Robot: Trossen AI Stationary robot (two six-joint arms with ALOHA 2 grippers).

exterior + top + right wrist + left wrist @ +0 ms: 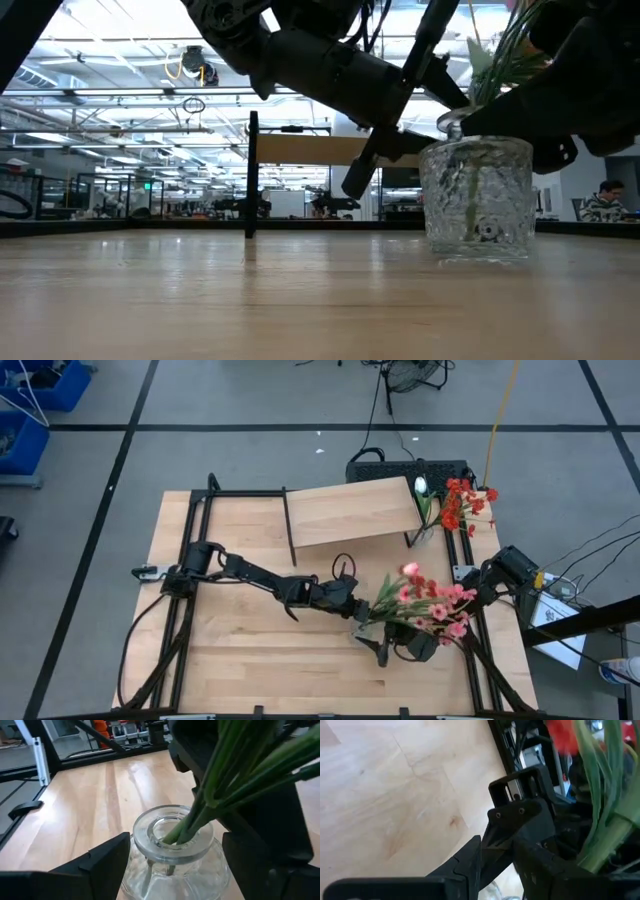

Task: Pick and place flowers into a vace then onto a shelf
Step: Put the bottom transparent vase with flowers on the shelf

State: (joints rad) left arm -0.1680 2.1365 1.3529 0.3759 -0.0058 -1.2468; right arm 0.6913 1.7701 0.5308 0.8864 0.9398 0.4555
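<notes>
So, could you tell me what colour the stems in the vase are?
Green stems; right wrist view shows them best.

**A:** Lighting's pretty even from up top, soft shadows under the arms on the tabletop (240, 650), nothing harsh.

**B:** Yeah, but at table height the ceiling strip lights (130, 95) blow out bright and the arms go near-black against them. The glass vase (477, 198) catches little sparkles.

**A:** Wrist cams are mushy. Stems (602, 810) right up close are blurred, red blossoms just a smear.

**B:** Glare streak on the wood there too.
</notes>
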